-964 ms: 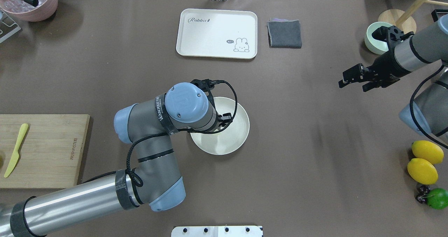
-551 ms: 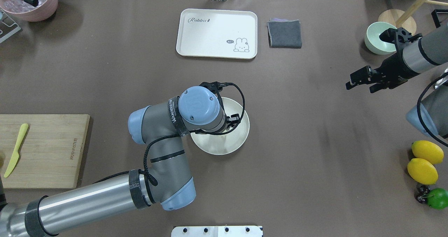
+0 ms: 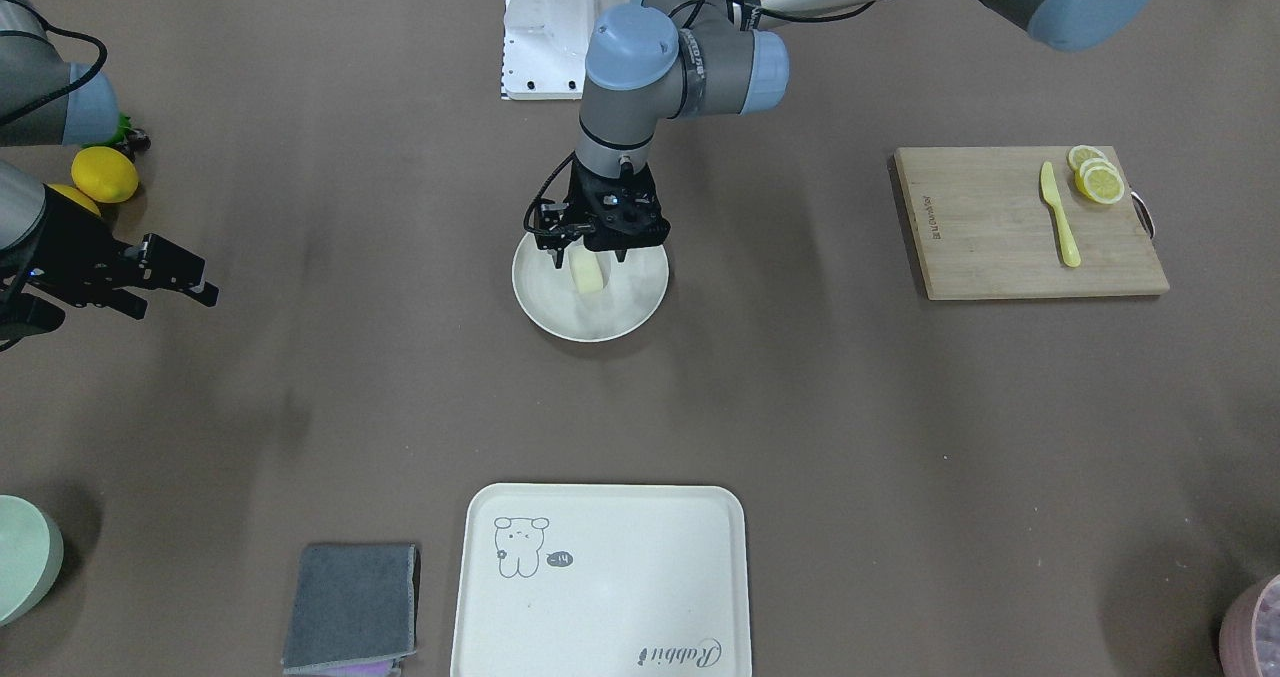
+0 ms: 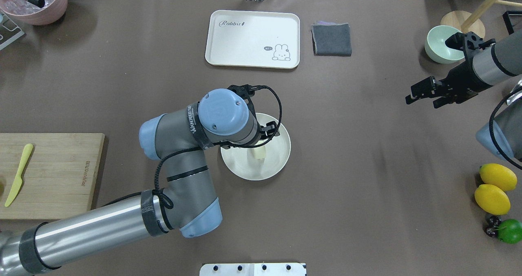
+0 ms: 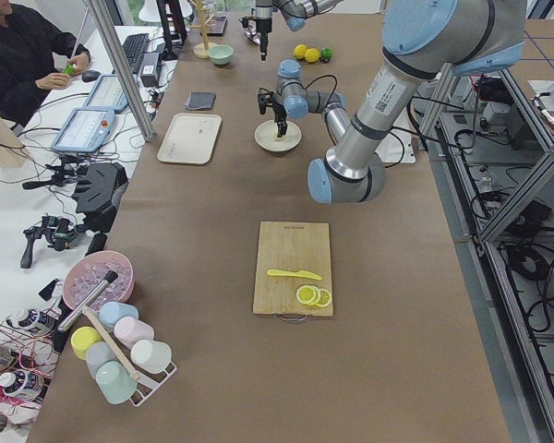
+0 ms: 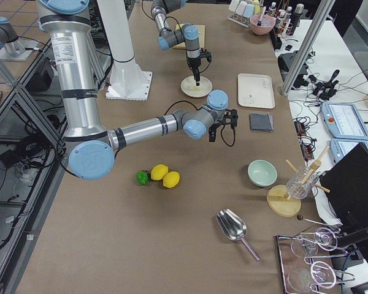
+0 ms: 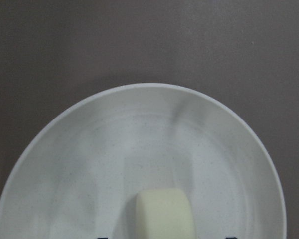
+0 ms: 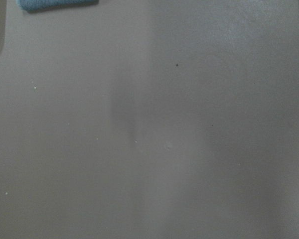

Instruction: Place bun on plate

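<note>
The bun (image 3: 588,275) is a small pale cream block lying on the round cream-white plate (image 3: 622,317) at mid table. In the overhead view the bun (image 4: 258,153) shows just clear of the left wrist, resting inside the plate (image 4: 276,158). My left gripper (image 3: 590,257) hangs straight over the bun, open, with a finger on either side and a gap to each. The left wrist view shows the bun (image 7: 164,214) at its bottom edge on the plate (image 7: 139,134), with dark fingertips wide of it. My right gripper (image 4: 420,100) hovers open and empty over bare table at the far right.
A rabbit tray (image 4: 253,38) and a folded grey cloth (image 4: 331,39) lie at the back. A mint bowl (image 4: 438,49) stands behind the right arm. Two lemons (image 4: 495,188) and a lime (image 4: 509,231) sit on the right. On the left is a cutting board (image 4: 53,186) with a yellow knife (image 4: 16,174).
The left gripper has opened and the bun now shows lying on the plate. The right arm has pulled back to the right.
</note>
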You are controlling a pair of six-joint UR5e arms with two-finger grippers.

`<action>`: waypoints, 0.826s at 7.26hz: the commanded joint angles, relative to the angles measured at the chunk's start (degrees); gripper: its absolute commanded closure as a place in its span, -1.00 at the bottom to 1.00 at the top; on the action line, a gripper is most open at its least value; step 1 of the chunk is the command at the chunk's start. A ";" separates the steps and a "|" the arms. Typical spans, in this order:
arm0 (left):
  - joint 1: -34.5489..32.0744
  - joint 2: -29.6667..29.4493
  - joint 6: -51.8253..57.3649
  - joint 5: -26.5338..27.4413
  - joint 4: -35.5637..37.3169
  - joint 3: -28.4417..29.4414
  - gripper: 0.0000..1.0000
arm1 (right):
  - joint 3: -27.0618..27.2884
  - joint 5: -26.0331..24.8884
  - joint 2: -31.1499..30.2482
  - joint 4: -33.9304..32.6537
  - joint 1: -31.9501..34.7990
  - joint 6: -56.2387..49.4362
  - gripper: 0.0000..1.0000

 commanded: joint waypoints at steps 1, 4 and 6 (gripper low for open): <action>-6.40 9.87 11.25 -4.61 12.89 -17.16 -0.94 | 0.08 -0.30 -2.42 0.00 2.06 -6.78 -1.00; -22.56 19.56 38.07 -19.50 18.25 -21.83 -0.95 | -1.05 -0.56 -12.35 -0.52 11.80 -29.08 -1.00; -27.53 25.80 43.30 -21.09 17.21 -22.27 -0.95 | -1.42 -2.49 -13.42 -9.71 17.25 -41.39 -1.00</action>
